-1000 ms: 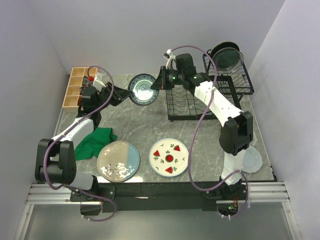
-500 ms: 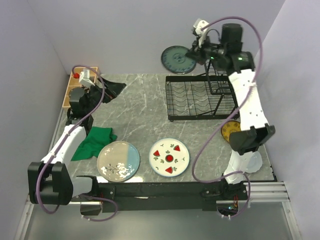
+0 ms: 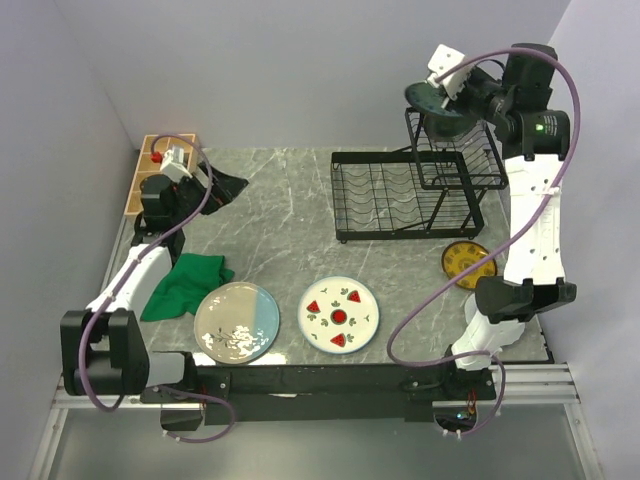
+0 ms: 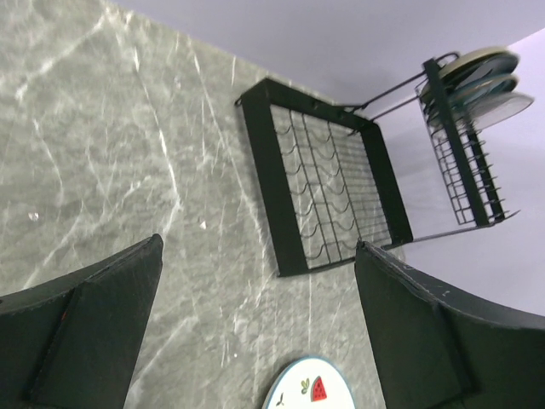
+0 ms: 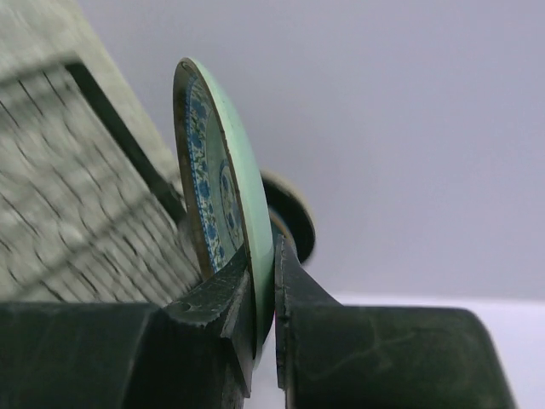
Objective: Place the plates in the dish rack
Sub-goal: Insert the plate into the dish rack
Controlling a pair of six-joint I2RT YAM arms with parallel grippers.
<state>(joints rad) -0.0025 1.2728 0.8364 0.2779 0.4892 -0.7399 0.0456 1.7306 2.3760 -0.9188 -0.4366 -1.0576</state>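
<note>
My right gripper (image 3: pixel 452 92) is raised at the back right. It is shut on the rim of a blue-patterned plate with a pale green back (image 5: pixel 217 170), held on edge over the upper basket (image 3: pixel 462 160) of the black wire dish rack (image 3: pixel 400 195). Other plates (image 4: pixel 477 68) stand in that basket. My left gripper (image 3: pixel 226 185) hovers open and empty at the far left, near the wooden box. A cream-and-blue plate (image 3: pixel 237 322), a watermelon plate (image 3: pixel 339 314) and a yellow patterned plate (image 3: pixel 468 262) lie flat on the table.
A wooden compartment box (image 3: pixel 150 172) sits at the far left edge. A green cloth (image 3: pixel 185 282) lies beside the cream-and-blue plate. The rack's lower tray (image 4: pixel 328 200) holds no plates in the left wrist view.
The right arm took the blue-patterned plate from the left gripper in mid-air and swung it right, over the upper basket. The left gripper opened wide and drew back to the left.
</note>
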